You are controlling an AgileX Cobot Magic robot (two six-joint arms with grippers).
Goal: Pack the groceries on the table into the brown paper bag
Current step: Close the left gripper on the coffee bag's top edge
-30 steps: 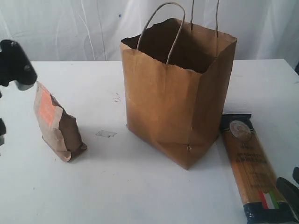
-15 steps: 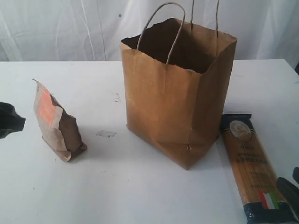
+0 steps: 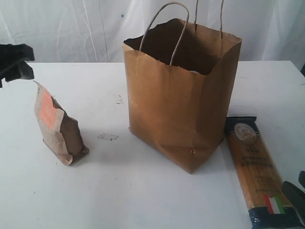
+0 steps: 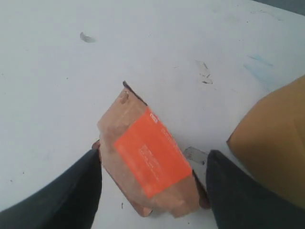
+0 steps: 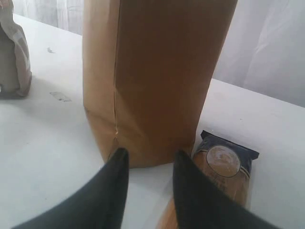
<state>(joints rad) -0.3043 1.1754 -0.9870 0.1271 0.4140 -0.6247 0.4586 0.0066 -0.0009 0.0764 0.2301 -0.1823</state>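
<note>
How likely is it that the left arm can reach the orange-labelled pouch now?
Probably yes: the left gripper hangs open above the orange-labelled pouch, nothing lies between them, and the brown paper bag stands apart.

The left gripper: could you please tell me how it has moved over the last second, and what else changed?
The left gripper dropped low at the left, then rose back beside the pouch top, open, holding nothing. The pouch, paper bag, spaghetti packet and right gripper stayed put.

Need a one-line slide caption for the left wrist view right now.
Open left gripper hovers above the brown orange-labelled pouch on the white table, brown paper bag alongside.
</note>
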